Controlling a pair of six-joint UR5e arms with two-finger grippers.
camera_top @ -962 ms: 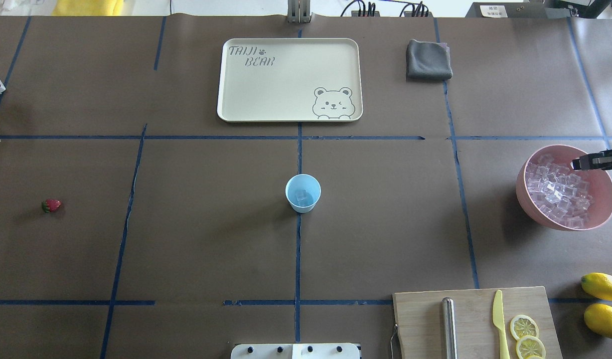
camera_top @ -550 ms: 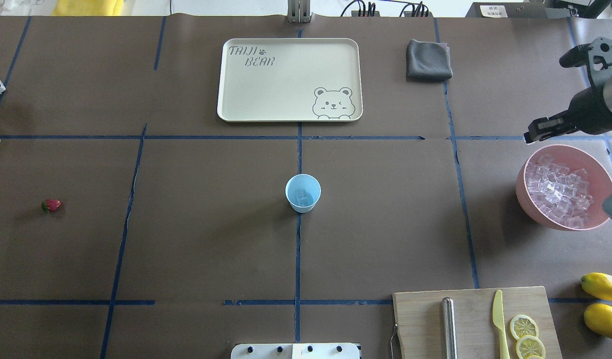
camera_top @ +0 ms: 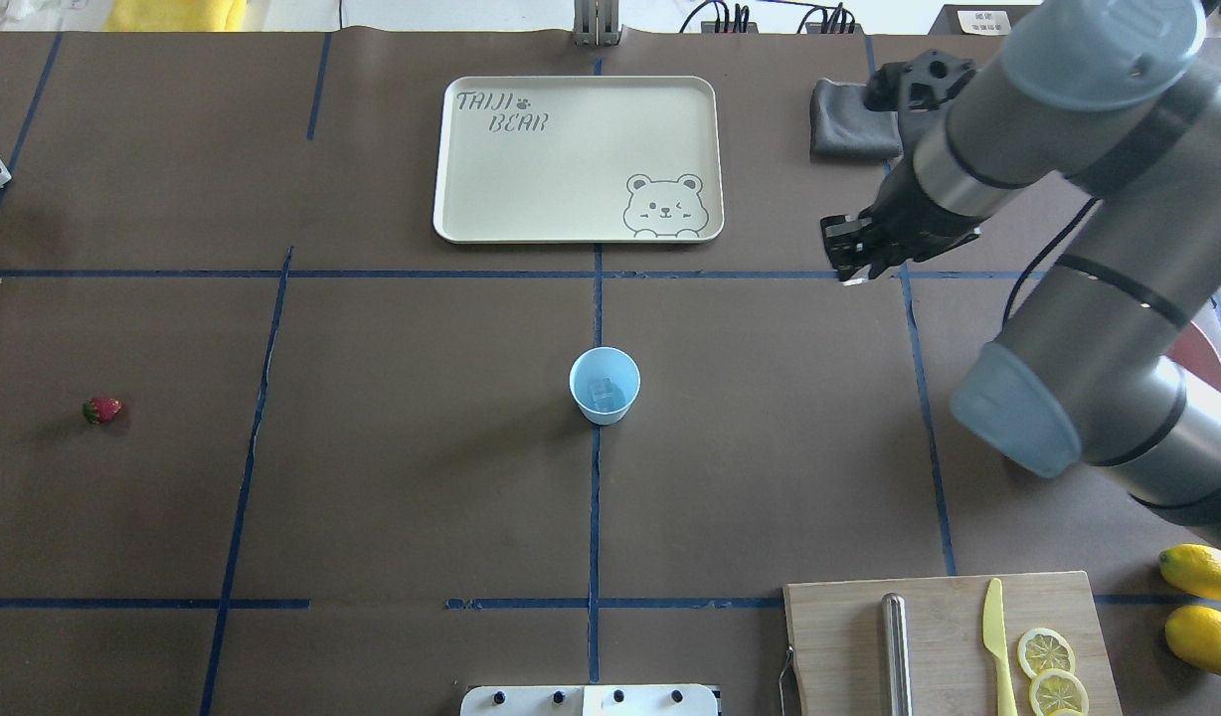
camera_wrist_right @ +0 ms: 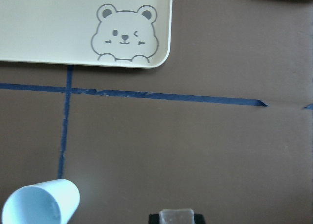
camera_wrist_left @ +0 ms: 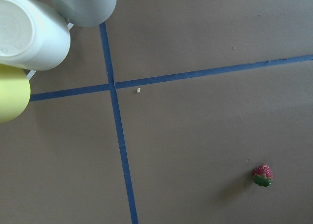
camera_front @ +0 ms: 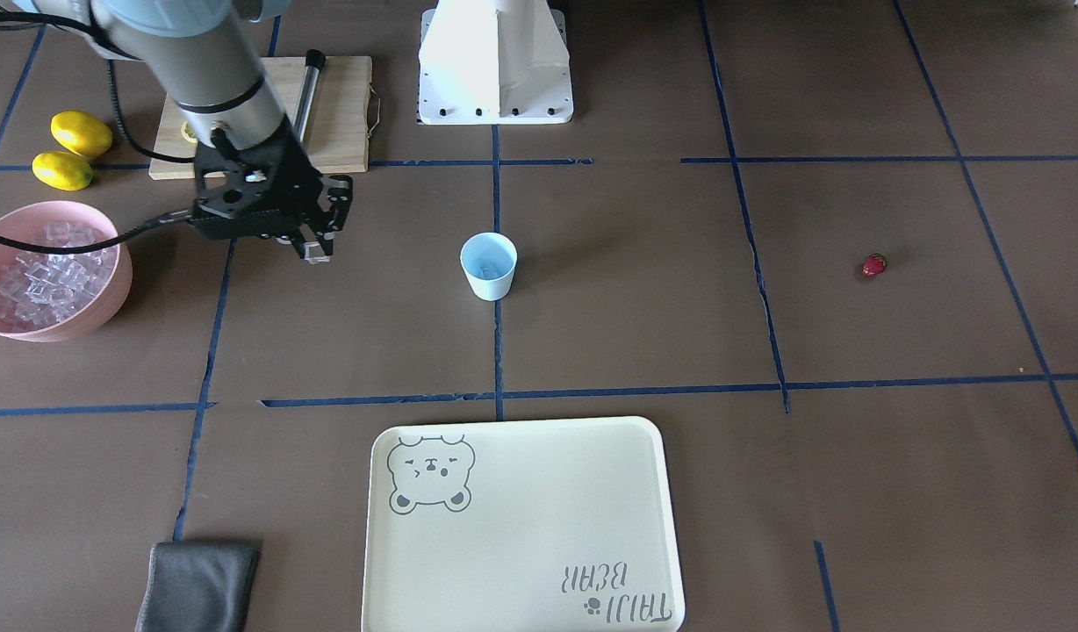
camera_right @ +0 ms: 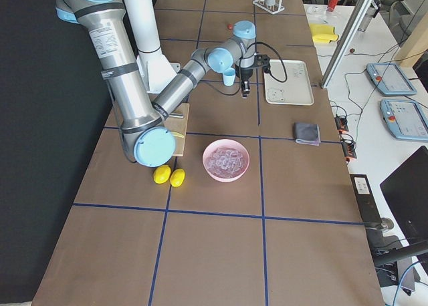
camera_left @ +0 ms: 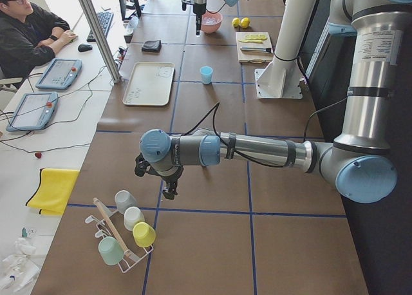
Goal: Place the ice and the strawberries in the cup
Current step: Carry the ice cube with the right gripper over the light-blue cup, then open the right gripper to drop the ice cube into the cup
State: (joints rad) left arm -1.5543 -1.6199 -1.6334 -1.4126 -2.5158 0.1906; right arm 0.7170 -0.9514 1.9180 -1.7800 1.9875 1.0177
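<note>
What worries me is the little clear ice cube [camera_wrist_right: 177, 217] pinched in the right gripper [camera_front: 313, 250]. It is glassy and slick and held only at the fingertips, so a jolt on the way could squirt it out onto the table. The cup [camera_top: 605, 385] is light and narrow-mouthed too. Release off-centre and the cube could bounce off the rim; come in low and the fingers could tip the cup over.

The right arm reaches in from the right side with its wrist turned down. Its gripper hangs clear of the surface, between the pink bowl [camera_front: 109, 294] of ice and the cup at the table's middle, well short of the cup. The cup stands upright with one cube inside. The strawberry [camera_top: 102, 409] lies alone far out on the left. The left gripper [camera_left: 165, 182] hovers at that end, pointing down; I cannot tell whether it is open.
</note>
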